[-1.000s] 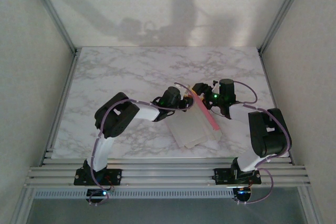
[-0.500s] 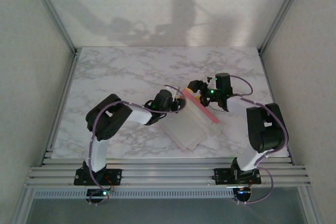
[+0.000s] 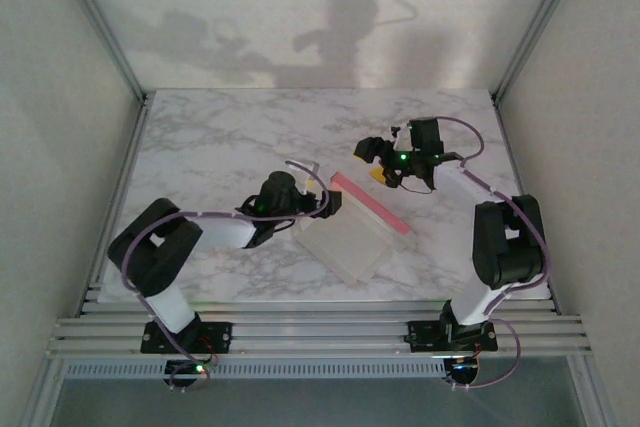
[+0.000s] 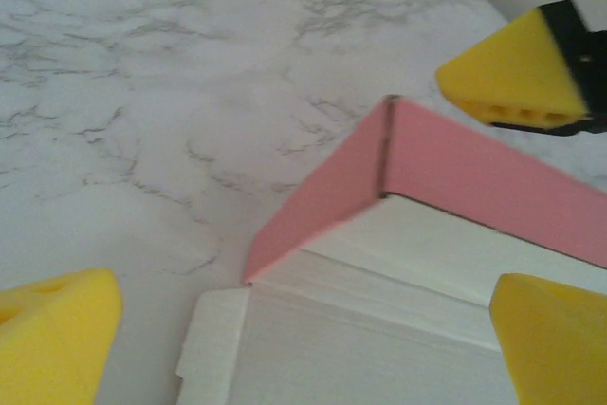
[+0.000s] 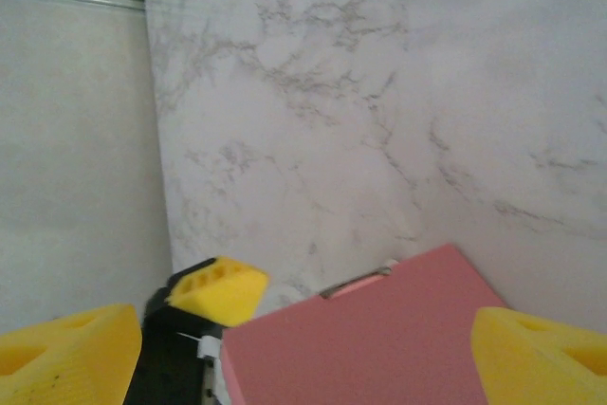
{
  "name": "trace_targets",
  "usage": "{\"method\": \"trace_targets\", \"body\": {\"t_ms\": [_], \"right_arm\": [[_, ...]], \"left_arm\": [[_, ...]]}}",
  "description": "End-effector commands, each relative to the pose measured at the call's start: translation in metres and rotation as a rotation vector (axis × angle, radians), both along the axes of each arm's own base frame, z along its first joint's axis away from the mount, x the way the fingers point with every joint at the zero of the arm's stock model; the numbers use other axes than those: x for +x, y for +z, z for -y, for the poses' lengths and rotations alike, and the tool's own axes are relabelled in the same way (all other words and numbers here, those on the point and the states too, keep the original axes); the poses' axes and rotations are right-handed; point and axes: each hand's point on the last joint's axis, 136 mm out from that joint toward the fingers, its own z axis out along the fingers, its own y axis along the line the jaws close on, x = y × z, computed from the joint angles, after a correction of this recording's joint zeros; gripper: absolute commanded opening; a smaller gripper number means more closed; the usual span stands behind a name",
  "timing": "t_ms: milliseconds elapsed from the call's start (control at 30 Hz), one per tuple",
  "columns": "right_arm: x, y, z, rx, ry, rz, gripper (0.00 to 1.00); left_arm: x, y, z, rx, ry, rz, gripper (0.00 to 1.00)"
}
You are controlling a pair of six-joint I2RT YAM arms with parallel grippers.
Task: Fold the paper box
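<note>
- The paper box (image 3: 345,242) lies on the marble table (image 3: 220,147), a little right of centre and between my two arms, white face up.
- A pink side wall (image 3: 370,203) is raised along its far right edge. In the left wrist view this wall (image 4: 493,177) meets a second pink panel (image 4: 318,201) at a creased corner, and a small white tab (image 4: 213,339) lies flat by the near corner.
- The left gripper (image 3: 318,197) sits just beside the box's left end with its fingers spread wide, holding nothing.
- The right gripper (image 3: 370,160) hangs just beyond the pink wall's far end, also spread and holding nothing. From its own camera the pink panel (image 5: 379,339) lies below the gap between the pads.
- My read is that we are mid-fold: one corner is creased up, the rest of the sheet is flat, and nothing holds the raised wall.
- Next I would brace that wall with one gripper and use the other to lift the neighbouring flap. The board is thin, so I'd pinch lightly, close to a crease.
</note>
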Motion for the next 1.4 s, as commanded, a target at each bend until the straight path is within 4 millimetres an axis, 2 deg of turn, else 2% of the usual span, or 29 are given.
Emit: {"method": "trace_targets", "body": {"t_ms": [0, 133, 200, 333, 467, 633, 867, 967, 1067, 1367], "right_arm": [[-0.010, 0.021, 0.012, -0.099, 0.035, 0.074, 0.90], [-0.022, 0.032, 0.021, -0.157, 0.049, 0.120, 0.92], [-0.029, 0.036, 0.025, -0.174, 0.052, 0.134, 0.93], [-0.044, 0.042, 0.031, -0.205, 0.071, 0.153, 0.95], [-0.058, 0.045, 0.041, -0.248, 0.062, 0.162, 0.96], [-0.075, 0.044, 0.049, -0.275, 0.044, 0.147, 0.96], [-0.085, 0.040, 0.060, -0.298, -0.023, 0.128, 0.96], [-0.087, 0.039, 0.067, -0.317, -0.053, 0.124, 0.95], [-0.091, 0.039, 0.071, -0.339, -0.058, 0.126, 0.95], [-0.089, 0.047, 0.076, -0.380, -0.049, 0.140, 0.94]], "left_arm": [[-0.025, 0.003, -0.003, -0.027, -0.101, -0.067, 0.99], [-0.043, 0.020, -0.008, -0.103, -0.172, -0.129, 0.99], [-0.053, 0.021, -0.005, -0.087, -0.219, -0.173, 0.99], [-0.078, 0.008, -0.003, -0.052, -0.289, -0.308, 0.99], [-0.110, -0.006, 0.005, 0.021, -0.366, -0.320, 1.00], [-0.137, -0.021, 0.028, 0.088, -0.453, -0.310, 0.99], [-0.151, -0.027, 0.073, 0.044, -0.560, -0.315, 0.99], [-0.147, -0.041, 0.088, 0.046, -0.534, -0.341, 0.99], [-0.137, -0.042, 0.095, -0.041, -0.470, -0.357, 0.99], [-0.085, -0.064, 0.086, -0.109, -0.178, -0.402, 0.99]]}}
